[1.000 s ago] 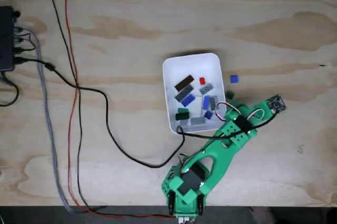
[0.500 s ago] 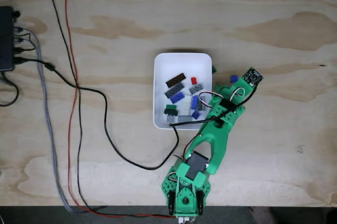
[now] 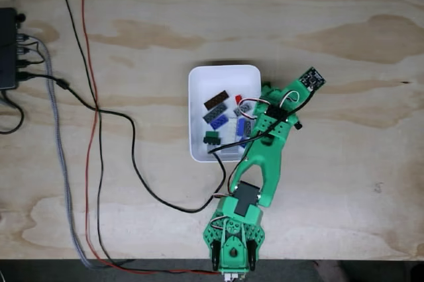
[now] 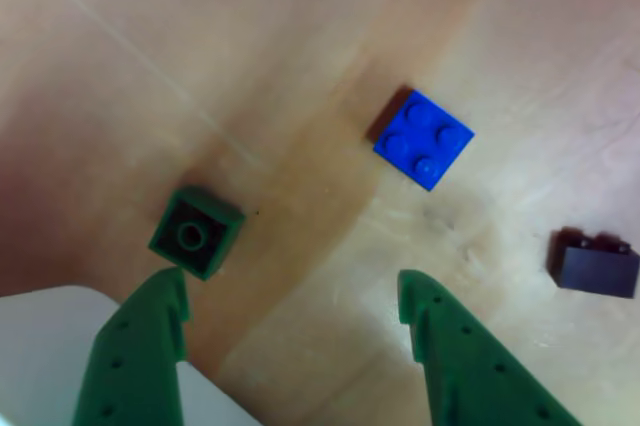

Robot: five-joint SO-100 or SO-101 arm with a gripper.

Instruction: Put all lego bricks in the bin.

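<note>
In the other view my gripper (image 4: pixel 295 291) is open, its two green fingertips (image 4: pixel 165 301) low over bare wood. A dark green lego brick (image 4: pixel 196 233) lies upside down just ahead of the left fingertip. A blue square lego brick (image 4: pixel 423 138) lies farther ahead, and a black one (image 4: pixel 595 266) sits at the right. The bin's (image 4: pixel 45 346) white corner shows at the lower left. In the fixed view the gripper (image 3: pixel 270 100) hangs beside the right wall of the bin (image 3: pixel 222 75), which holds several bricks, among them brown (image 3: pixel 216 100), green (image 3: pixel 212 137) and red (image 3: pixel 238 98).
In the fixed view the green arm rises from its base (image 3: pixel 232 245) at the table's front edge. A black cable (image 3: pixel 132 143) runs from the arm across the wood to the left. More cables and a black box (image 3: pixel 8 50) lie at the far left.
The arm has swung left. The bin has slid left across the table with it, and the blue brick is now under the gripper in the fixed view.
</note>
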